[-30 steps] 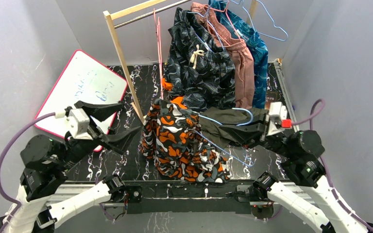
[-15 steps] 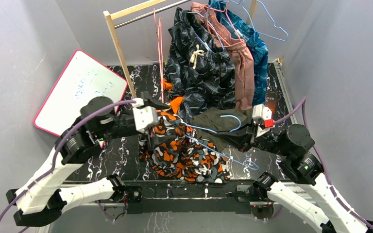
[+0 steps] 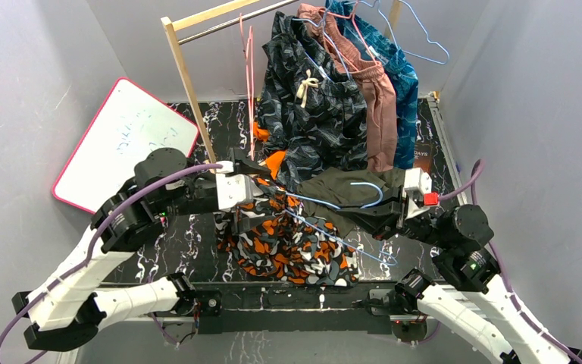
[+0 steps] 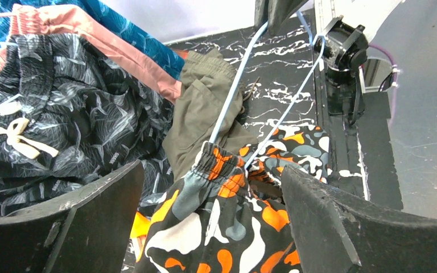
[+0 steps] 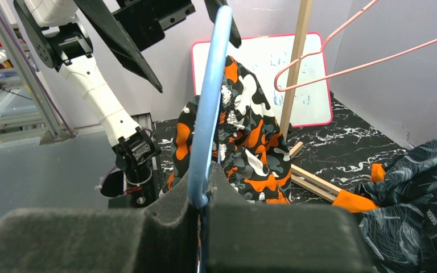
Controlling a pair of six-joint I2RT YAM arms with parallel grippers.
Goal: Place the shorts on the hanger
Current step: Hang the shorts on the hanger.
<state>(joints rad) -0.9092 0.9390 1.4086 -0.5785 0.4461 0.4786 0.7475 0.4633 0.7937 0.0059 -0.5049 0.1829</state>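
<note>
The camouflage shorts (image 3: 288, 243) hang bunched over the near middle of the table, their waistband (image 4: 219, 165) threaded onto one end of the light-blue hanger (image 3: 326, 203). My right gripper (image 3: 360, 216) is shut on the hanger near its hook; in the right wrist view the blue wire (image 5: 209, 108) rises from between the closed pads (image 5: 205, 199). My left gripper (image 3: 261, 191) is open. Its two fingers (image 4: 62, 222) stand wide on either side of the shorts' waistband, and I cannot tell if they touch it.
A wooden rack (image 3: 189, 83) at the back carries navy patterned shorts (image 3: 311, 106), pink-brown shorts (image 3: 377, 98), teal shorts (image 3: 403, 76), pink hangers (image 3: 246, 68) and a spare blue hanger (image 3: 423, 38). Olive-green shorts (image 3: 341, 189) lie under the hanger. A whiteboard (image 3: 125, 136) leans at left.
My left arm swung in from the left to the shorts' waistband, jaws open. My right gripper lowered the hanger slightly; the shorts shifted with it.
</note>
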